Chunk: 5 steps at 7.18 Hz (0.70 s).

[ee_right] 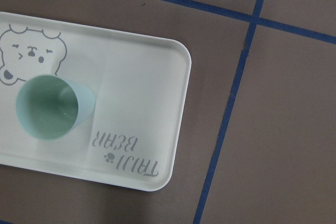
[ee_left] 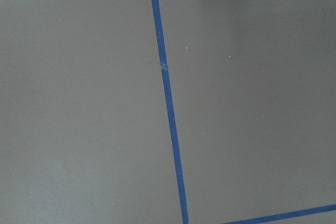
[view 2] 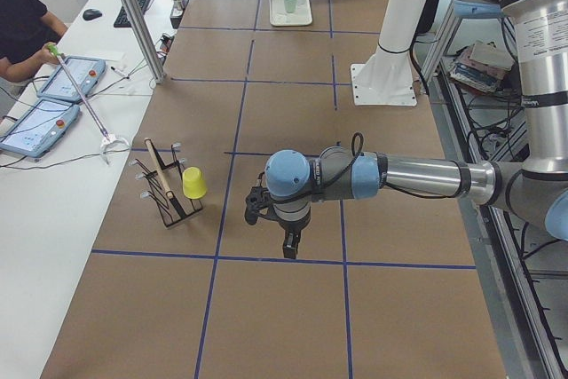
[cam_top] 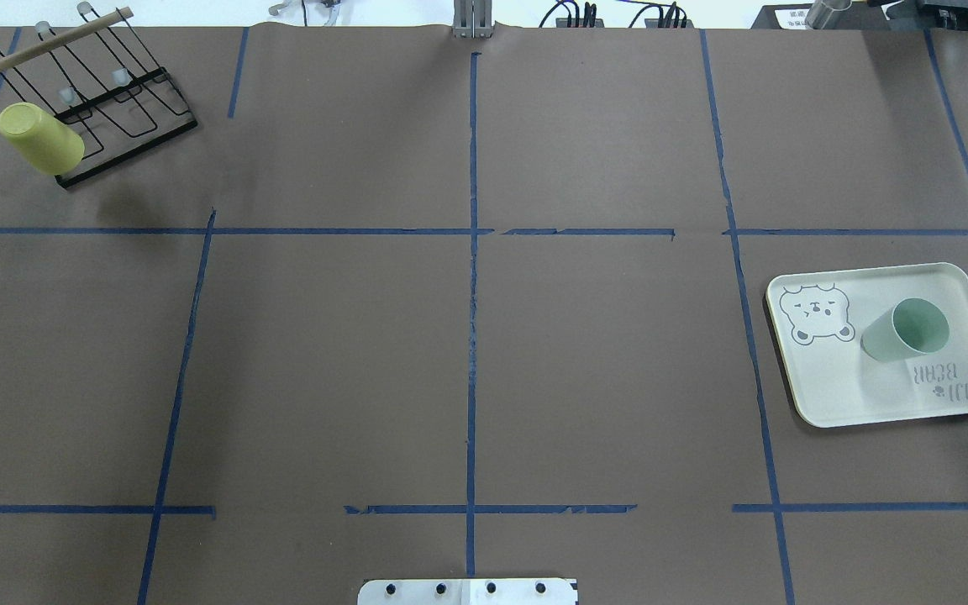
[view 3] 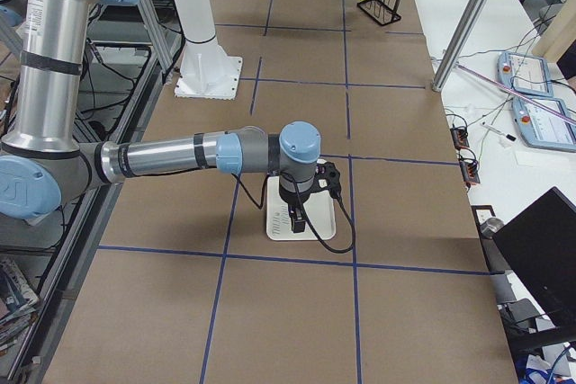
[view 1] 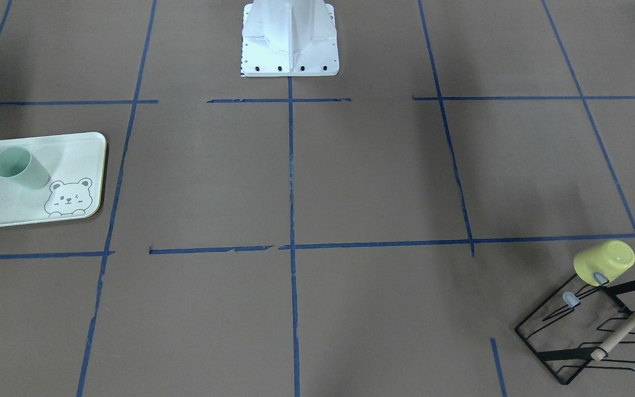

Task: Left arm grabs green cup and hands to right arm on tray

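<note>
Standing upright on tray [cam_top: 837, 386], cup [cam_top: 906, 330] rests free; right tool [view 3: 297, 219] hangs over tray, left tool [view 2: 289, 246] over counter [cam_top: 324, 353]; spread of either impossible to tell. Risk: low swing by right tool toppling cup.

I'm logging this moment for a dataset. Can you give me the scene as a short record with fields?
green cup: upright, mouth up, standing on the tray
tray: flat on the table, robot's right side
yellow cup: upside down on the wire rack, far left corner
left gripper: over bare table, nothing seen in it; open or shut unclear
right gripper: above the tray, apart from the green cup; open or shut unclear
task state: green cup on tray
</note>
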Each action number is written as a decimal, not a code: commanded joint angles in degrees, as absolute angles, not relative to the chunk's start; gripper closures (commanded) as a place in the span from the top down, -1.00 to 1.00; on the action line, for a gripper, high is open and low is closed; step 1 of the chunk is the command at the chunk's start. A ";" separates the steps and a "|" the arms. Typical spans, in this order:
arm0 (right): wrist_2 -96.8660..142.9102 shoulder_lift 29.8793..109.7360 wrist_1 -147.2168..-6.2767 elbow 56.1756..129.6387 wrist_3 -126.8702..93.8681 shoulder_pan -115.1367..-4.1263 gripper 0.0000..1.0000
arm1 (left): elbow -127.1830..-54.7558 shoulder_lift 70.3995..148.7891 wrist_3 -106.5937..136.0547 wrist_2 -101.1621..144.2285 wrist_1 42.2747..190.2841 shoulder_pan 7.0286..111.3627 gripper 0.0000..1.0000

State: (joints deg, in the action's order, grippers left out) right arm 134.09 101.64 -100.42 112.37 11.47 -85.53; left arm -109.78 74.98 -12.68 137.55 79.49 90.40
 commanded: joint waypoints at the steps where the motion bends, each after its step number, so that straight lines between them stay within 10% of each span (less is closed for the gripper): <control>1: 131.59 101.69 -103.45 113.20 15.29 -86.40 1.00 | -110.04 74.71 -12.57 137.02 79.45 90.44 1.00; 5: 132.89 102.30 -103.45 113.56 15.38 -86.40 1.00 | -108.81 74.88 -12.31 137.11 79.37 90.35 1.00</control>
